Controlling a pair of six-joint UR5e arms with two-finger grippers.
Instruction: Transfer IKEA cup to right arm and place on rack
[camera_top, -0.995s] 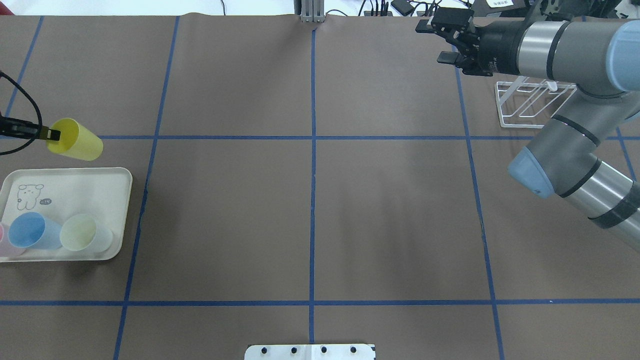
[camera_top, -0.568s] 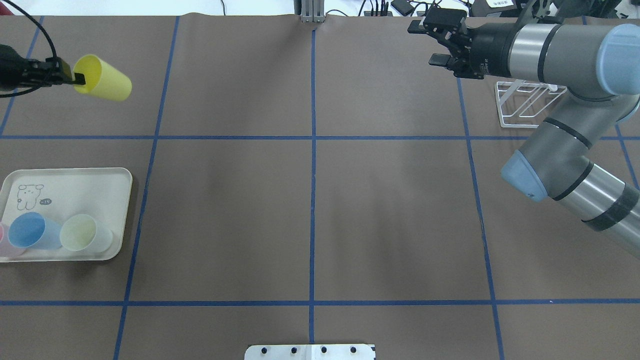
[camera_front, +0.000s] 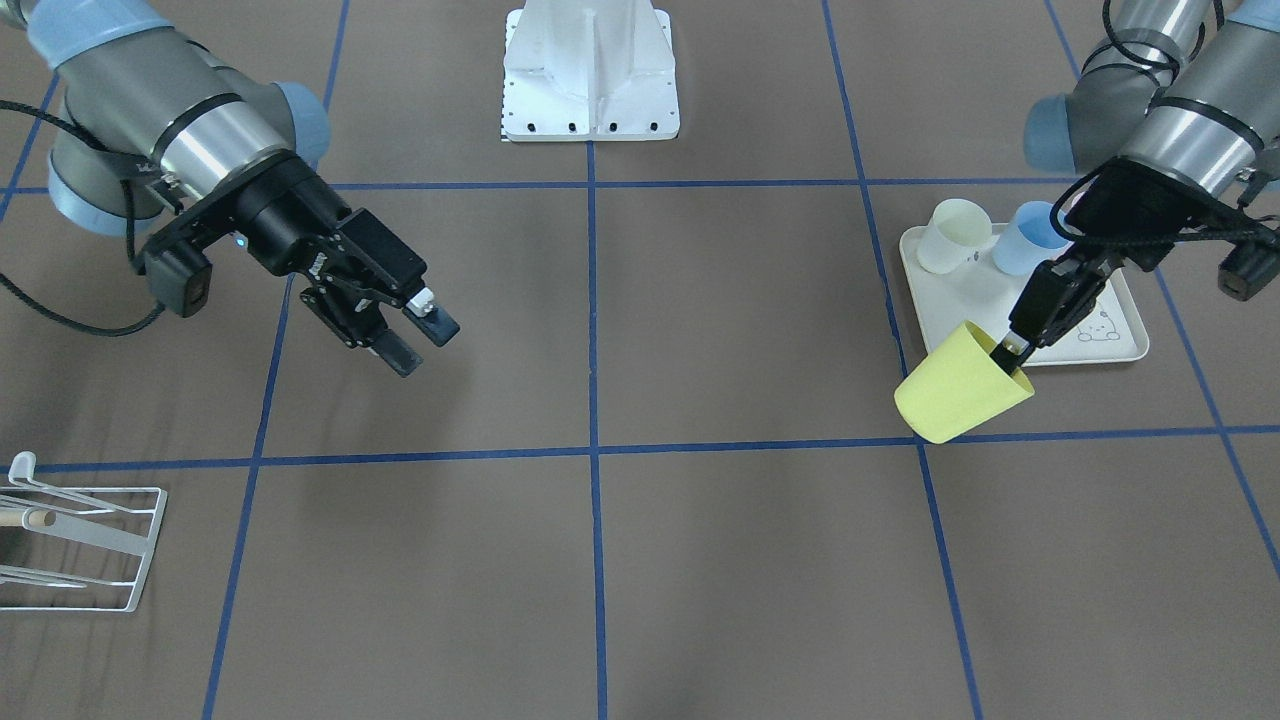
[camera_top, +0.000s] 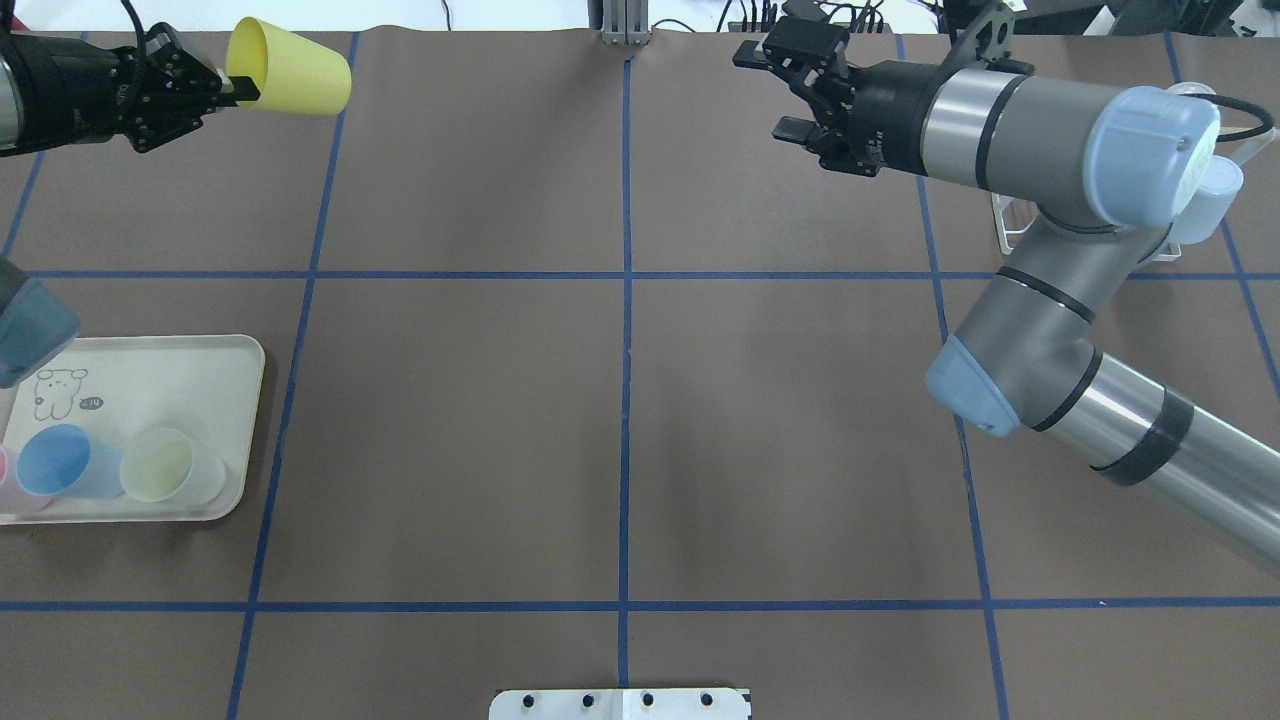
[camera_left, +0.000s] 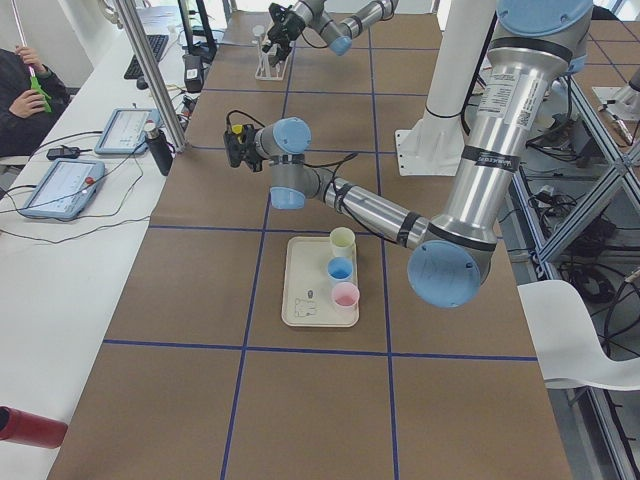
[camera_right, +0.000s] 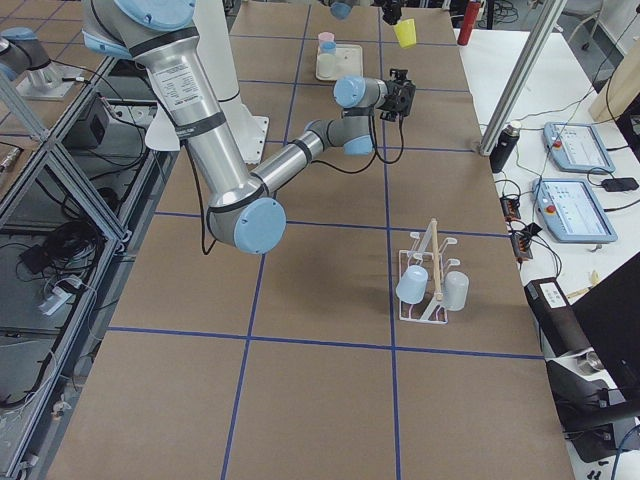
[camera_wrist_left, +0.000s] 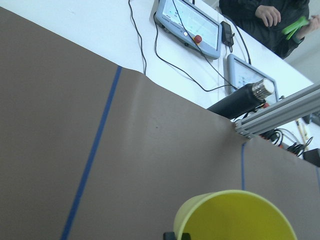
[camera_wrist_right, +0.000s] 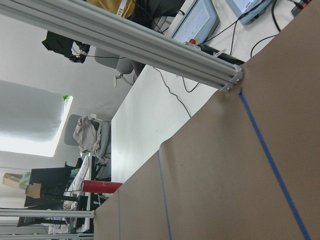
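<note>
While the left end effector (camera_top: 243, 92) pinches the rim of the yellow cup (camera_top: 295, 75) above the tabletop (camera_top: 450, 400), the right end effector (camera_top: 768, 92) stands open, well apart. Overhead, the right arm (camera_top: 1030, 130) hides most of the rack (camera_right: 433, 250), which carries two cups (camera_right: 412, 285). On the tray (camera_top: 245, 400) sit three more cups (camera_top: 160, 465).

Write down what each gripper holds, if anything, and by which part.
The left gripper holds the yellow cup by its rim, pinching the wall at the mouth. The right gripper is open and holds nothing.
</note>
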